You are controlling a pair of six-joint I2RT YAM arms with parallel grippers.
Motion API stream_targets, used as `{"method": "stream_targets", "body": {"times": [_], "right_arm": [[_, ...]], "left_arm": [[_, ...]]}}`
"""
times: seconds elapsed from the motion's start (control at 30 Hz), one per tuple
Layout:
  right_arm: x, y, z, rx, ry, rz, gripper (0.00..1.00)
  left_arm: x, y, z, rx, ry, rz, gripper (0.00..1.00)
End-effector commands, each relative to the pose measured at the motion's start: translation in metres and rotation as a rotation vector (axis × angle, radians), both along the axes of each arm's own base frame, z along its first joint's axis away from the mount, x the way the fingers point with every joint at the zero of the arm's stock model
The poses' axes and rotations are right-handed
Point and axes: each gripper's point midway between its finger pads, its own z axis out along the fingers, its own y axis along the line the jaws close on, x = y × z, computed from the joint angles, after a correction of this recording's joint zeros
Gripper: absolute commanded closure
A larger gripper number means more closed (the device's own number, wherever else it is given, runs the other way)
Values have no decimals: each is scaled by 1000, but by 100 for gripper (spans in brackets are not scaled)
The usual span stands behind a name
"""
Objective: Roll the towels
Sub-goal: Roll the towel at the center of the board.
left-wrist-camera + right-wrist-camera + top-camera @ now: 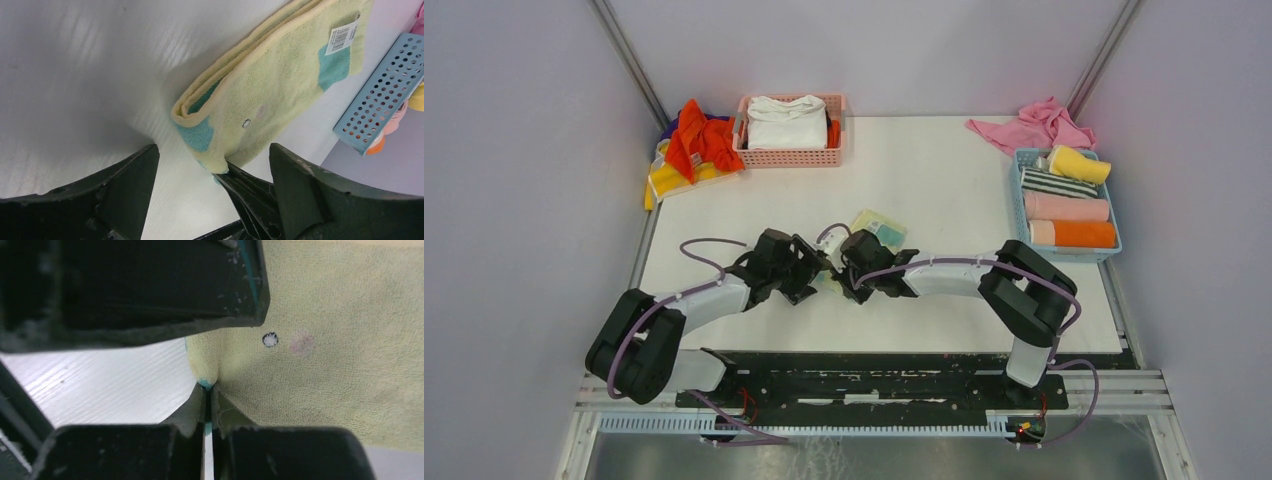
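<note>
A folded pale yellow towel (879, 228) with teal patches lies flat near the table's middle. In the left wrist view the same towel (280, 80) shows a white barcode tag at its far end. My right gripper (207, 390) is shut on the towel's (325, 365) near corner, teal pile pinched between the pads. My left gripper (214, 150) stands open just short of that corner, its fingers either side of the right gripper's fingers (250, 190). From above, the left gripper (822, 272) and the right gripper (844, 280) meet tip to tip.
A blue basket (1018, 215) at the right edge holds rolled yellow, striped, pink and orange towels. A pink basket (789, 157) with a white cloth stands at the back. Orange and yellow towels (689, 150) are heaped back left, a pink towel (1034, 125) back right.
</note>
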Motion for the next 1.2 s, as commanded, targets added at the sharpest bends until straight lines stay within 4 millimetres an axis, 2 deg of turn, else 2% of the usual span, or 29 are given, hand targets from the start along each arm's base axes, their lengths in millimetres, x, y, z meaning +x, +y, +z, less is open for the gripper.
{"method": "stream_targets", "body": {"times": [0.0,0.13,0.2,0.3,0.5,0.73,0.87,0.97,1.03,1.1,1.17], "right_arm": [[-18,19,15,205,165,-24,97],[-18,20,14,228,178,-45,97],[-18,19,12,231,180,-49,97],[-20,18,10,234,187,-52,97],[-23,17,12,246,191,-43,97],[-25,17,20,275,201,-41,98],[-30,20,25,314,248,-28,98],[-33,23,27,355,316,-21,98],[-32,26,31,400,362,-24,98],[-29,27,35,458,420,-42,98],[-28,29,41,516,495,-45,98]], "left_arm": [[-7,-2,-7,-22,57,81,15],[-6,3,-10,0,68,118,31],[-7,7,-13,15,79,132,43],[-8,11,-17,34,87,150,53],[2,15,-18,85,81,169,57],[-4,32,-28,176,111,197,66],[-5,40,-28,221,108,207,75],[-6,44,-27,241,102,205,88],[-6,46,-24,249,94,201,93],[-5,47,-19,258,82,192,91],[-3,49,-13,257,56,184,81]]}}
